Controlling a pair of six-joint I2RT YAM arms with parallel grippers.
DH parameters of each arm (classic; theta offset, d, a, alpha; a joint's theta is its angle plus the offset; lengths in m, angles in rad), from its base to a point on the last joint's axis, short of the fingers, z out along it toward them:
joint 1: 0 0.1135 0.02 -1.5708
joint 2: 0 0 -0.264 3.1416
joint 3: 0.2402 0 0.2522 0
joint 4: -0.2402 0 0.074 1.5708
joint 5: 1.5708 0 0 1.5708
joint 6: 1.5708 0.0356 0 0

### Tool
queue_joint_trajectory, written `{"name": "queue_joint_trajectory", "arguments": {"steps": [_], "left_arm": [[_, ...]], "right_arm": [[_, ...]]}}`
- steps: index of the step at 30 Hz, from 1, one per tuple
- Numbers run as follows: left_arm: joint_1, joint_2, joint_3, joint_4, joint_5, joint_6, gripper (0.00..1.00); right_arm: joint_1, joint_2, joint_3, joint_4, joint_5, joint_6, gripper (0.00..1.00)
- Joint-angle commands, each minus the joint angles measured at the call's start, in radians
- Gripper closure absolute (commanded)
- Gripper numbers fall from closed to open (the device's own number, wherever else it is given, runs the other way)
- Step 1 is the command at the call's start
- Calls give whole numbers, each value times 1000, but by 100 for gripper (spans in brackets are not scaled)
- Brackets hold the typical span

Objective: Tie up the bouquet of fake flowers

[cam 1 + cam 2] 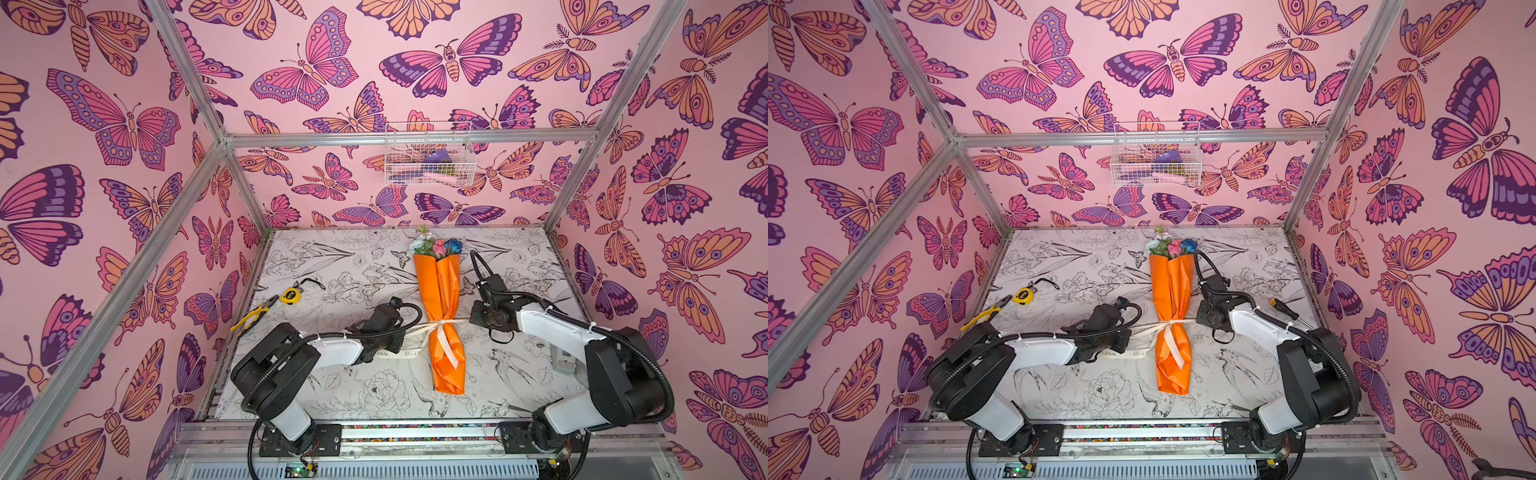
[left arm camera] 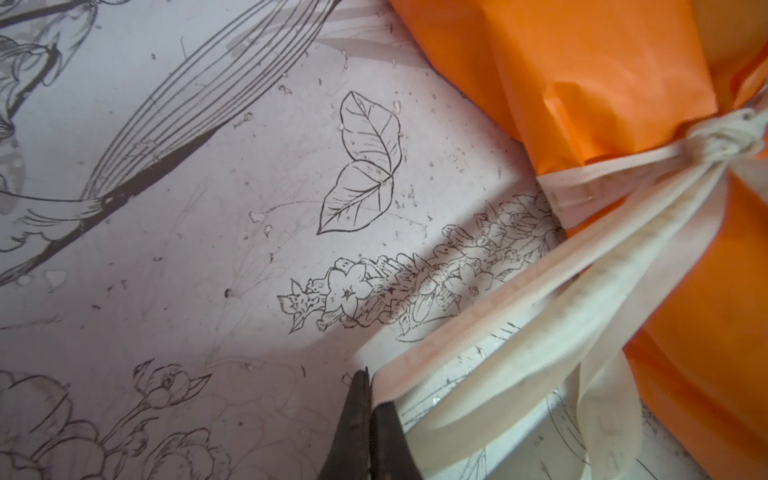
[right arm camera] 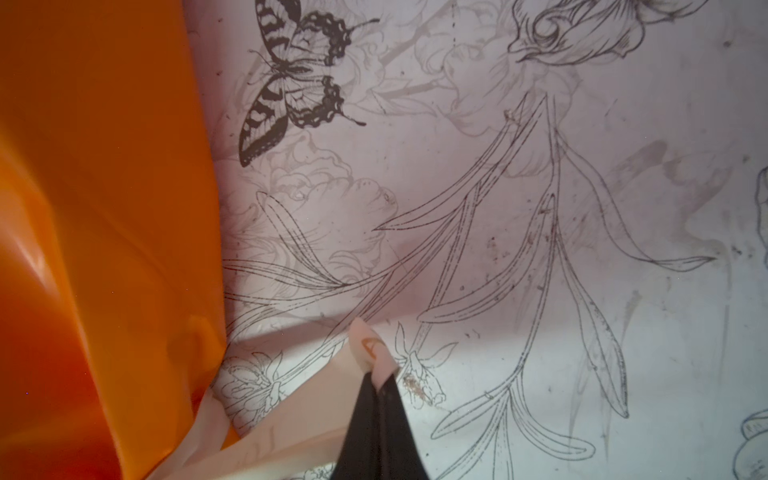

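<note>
The ribbon ends (image 2: 540, 291) pinched in the left fingers (image 2: 353, 432) and right fingers (image 3: 361, 424) should be pulled apart evenly to tighten the bouquet (image 1: 442, 291).

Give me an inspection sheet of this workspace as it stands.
Surface: white table printed with black botanical drawings, scuffed and speckled.
Job's things: bouquet of fake flowers in orange wrapping paper lies flat; cream printed ribbon knotted round its waist.
Clutter: yellow-handled pliers, yellow tape measure, black-and-yellow screwdriver.
Grippers: left gripper and right gripper each shut on a ribbon tail.
Cables: black corrugated cables along both arms; no snag seen.
Surroundings: pink butterfly-print walls, aluminium frame, white wire basket on back wall.
</note>
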Motion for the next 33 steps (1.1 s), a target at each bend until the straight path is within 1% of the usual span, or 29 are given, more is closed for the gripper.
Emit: {"name": "queue_joint_trajectory", "arguments": {"steps": [1,5,9,10,14,15,17,19,21,24,27,31,33], "left_arm": [[18,28,-13,-128,-99,-23,100],[27,34,-7,-130,-92,-20,100],[15,24,33,-123,-31,36,100],[6,18,43,-121,-30,50,100],[-14,-7,86,-117,-5,101,100],[-16,-11,95,-115,9,113,100],[-19,-18,109,-112,25,126,100],[-22,-26,119,-112,38,132,98],[-22,-40,118,-112,43,131,90],[-22,-78,107,-113,29,128,71],[-22,-133,89,-122,5,121,57],[-21,-216,75,-160,-55,116,43],[-20,-267,74,-191,-98,124,32]], "right_arm": [[-33,22,-13,-30,92,-16,100],[-37,22,-19,-14,61,-23,100],[-30,-28,-44,83,-55,-41,100],[-27,-48,-53,116,-94,-52,100],[-14,-115,-56,149,-159,-50,100],[-11,-131,-58,154,-172,-47,95],[-12,-158,-62,159,-195,-41,82],[-10,-176,-61,151,-210,-37,67],[-12,-189,-60,140,-213,-33,58],[-12,-207,-56,113,-206,-28,50],[-12,-235,-47,76,-191,-28,47],[-12,-293,-33,3,-158,-33,45],[-13,-337,-19,-49,-135,-43,43]]}}
